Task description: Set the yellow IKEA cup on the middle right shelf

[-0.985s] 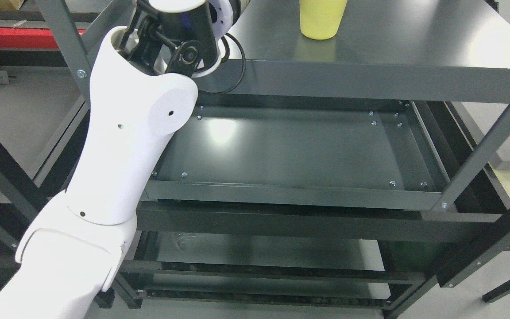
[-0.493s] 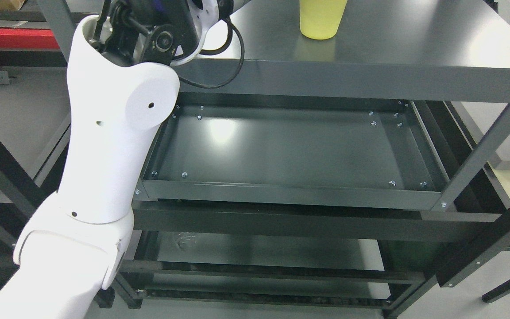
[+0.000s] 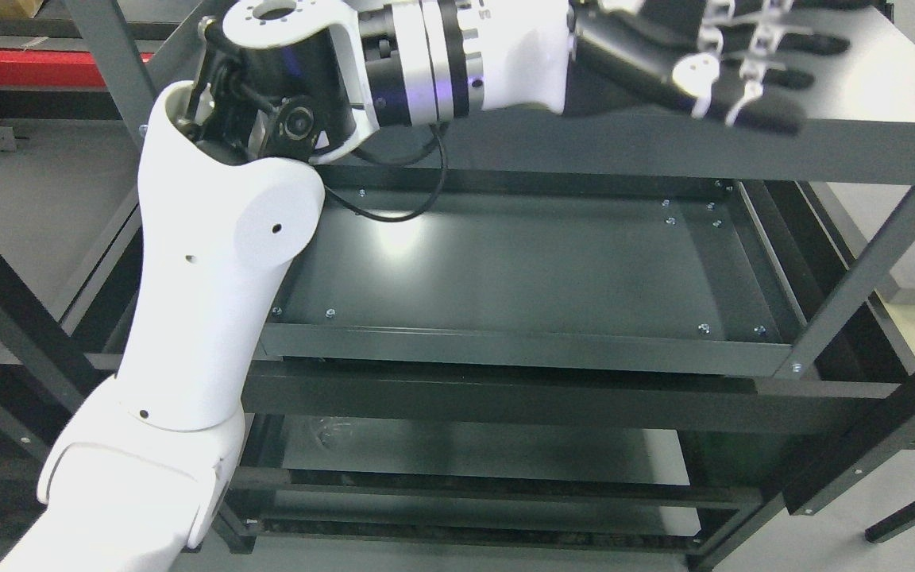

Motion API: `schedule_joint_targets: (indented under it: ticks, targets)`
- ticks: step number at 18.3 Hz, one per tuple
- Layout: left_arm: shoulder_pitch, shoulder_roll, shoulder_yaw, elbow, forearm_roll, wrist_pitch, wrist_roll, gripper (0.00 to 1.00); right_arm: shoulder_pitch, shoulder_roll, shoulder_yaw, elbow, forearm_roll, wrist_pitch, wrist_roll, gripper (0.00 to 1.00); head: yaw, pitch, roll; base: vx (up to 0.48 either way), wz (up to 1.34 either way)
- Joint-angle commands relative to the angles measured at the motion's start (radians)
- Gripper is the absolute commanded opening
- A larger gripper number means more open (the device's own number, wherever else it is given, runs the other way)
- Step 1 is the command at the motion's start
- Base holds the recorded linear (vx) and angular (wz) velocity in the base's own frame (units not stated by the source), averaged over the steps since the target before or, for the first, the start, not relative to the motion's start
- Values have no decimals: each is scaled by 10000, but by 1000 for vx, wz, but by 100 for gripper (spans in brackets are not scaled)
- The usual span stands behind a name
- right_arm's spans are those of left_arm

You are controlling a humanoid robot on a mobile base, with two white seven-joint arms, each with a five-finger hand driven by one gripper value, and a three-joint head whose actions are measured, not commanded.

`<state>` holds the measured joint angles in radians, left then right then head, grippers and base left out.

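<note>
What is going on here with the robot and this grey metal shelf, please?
The robot's left hand, on its white arm, reaches across the top board of the dark grey metal shelf unit, fingers spread and holding nothing visible. No yellow cup shows in this view. The tray-like middle shelf below holds nothing. The right arm is out of view.

A dark grey metal shelf unit (image 3: 664,151) fills the view. Its middle shelf (image 3: 521,270) is a shallow tray. Lower shelves (image 3: 465,453) sit beneath.
</note>
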<state>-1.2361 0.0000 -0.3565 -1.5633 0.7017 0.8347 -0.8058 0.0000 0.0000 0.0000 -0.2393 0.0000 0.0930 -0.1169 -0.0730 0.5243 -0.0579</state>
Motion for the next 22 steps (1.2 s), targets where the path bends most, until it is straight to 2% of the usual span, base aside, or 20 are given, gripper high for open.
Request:
schedule_joint_targets:
  ticks: [1, 6, 9, 12, 13, 16, 17, 20, 22]
  targets:
    - [1528, 175, -1141, -382, 9, -2, -1637, 98, 138, -175, 168, -15, -245, 6, 3, 99, 0, 0, 0, 0, 0]
    - [3598, 175, -2263, -260, -586, -521, -1118, 98, 138, -175, 168, 0, -245, 6, 3, 99, 0, 0, 0, 0, 0]
    - [4978, 175, -2325, 200, -1753, -2648, -167, 98, 138, -175, 168, 0, -245, 6, 3, 99, 0, 0, 0, 0, 0]
    - [6114, 175, -2463, 690, -2366, -4018, 783, 98, 138, -175, 168, 0, -245, 6, 3, 99, 0, 0, 0, 0, 0]
    - [6406, 175, -2327, 980, -2688, -4431, 1212, 99, 138, -175, 168, 0, -245, 6, 3, 99, 0, 0, 0, 0, 0]
    - [6944, 175, -1836, 2207, -3653, -6836, 2944, 99, 138, -175, 168, 0, -245, 6, 3, 99, 0, 0, 0, 0, 0]
    - [7022, 175, -1576, 2484, -4052, -7360, 3573, 99, 138, -175, 168, 0, -245, 6, 3, 99, 0, 0, 0, 0, 0]
    - [7191, 175, -366, 2518, -4454, -7687, 5048, 99, 138, -175, 168, 0, -245, 6, 3, 99, 0, 0, 0, 0, 0]
    - [7252, 175, 662, 2365, -4607, -7901, 5174, 99, 138, -175, 168, 0, -245, 6, 3, 99, 0, 0, 0, 0, 0]
